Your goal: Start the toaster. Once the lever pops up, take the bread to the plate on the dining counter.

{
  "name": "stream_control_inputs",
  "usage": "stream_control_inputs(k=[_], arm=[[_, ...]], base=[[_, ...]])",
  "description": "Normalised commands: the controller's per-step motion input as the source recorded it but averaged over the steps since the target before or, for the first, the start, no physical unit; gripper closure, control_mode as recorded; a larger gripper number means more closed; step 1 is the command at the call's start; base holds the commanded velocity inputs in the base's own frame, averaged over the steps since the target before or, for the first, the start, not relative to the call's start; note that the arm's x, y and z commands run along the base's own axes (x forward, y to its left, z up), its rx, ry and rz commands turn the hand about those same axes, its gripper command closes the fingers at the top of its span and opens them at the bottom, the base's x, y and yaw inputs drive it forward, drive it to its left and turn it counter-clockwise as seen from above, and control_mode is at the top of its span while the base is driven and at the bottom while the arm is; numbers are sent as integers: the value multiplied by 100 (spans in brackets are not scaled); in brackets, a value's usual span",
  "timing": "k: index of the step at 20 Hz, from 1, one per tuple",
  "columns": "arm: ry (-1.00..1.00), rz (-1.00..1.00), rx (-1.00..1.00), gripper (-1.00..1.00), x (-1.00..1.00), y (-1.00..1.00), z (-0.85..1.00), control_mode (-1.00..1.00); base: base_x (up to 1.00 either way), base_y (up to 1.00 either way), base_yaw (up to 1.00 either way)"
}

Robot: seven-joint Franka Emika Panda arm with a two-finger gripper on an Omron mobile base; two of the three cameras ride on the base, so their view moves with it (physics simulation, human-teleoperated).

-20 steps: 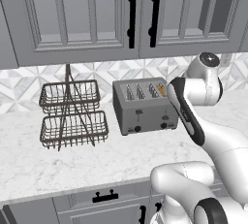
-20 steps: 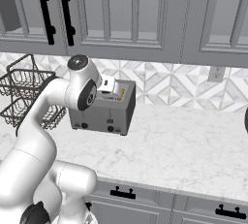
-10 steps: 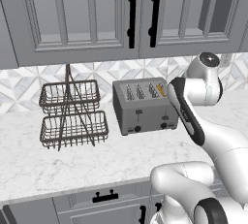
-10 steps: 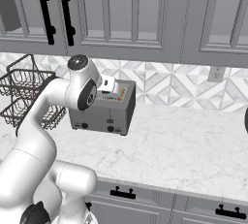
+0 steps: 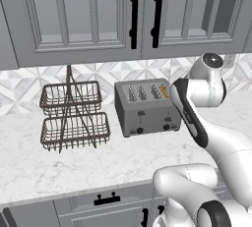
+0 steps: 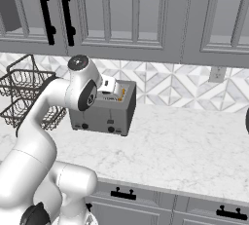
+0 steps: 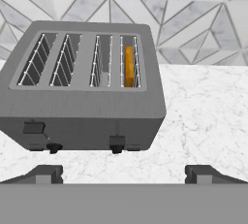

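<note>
So the gripper (image 7: 124, 172) is spread wide with nothing in it, hanging above the front side of the toaster (image 7: 82, 104) and looking down at it. The bread (image 7: 129, 66) sits in the rightmost slot, straight ahead of the fingers. The lever (image 7: 116, 143) is low on the front face, just ahead of the gripper and slightly left of center, and looks pushed down. The slots run front-to-back, away from the hand.
</note>
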Motion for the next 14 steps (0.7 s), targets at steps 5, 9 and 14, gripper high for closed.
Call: stream_control_inputs(k=[5, 9, 14], arm=[[0, 0, 0, -100, 0, 0, 0, -100], [0, 0, 0, -100, 0, 0, 0, -100], [0, 0, 0, -100, 0, 0, 0, -100]], base=[[0, 0, 0], [0, 0, 0], [0, 0, 0]])
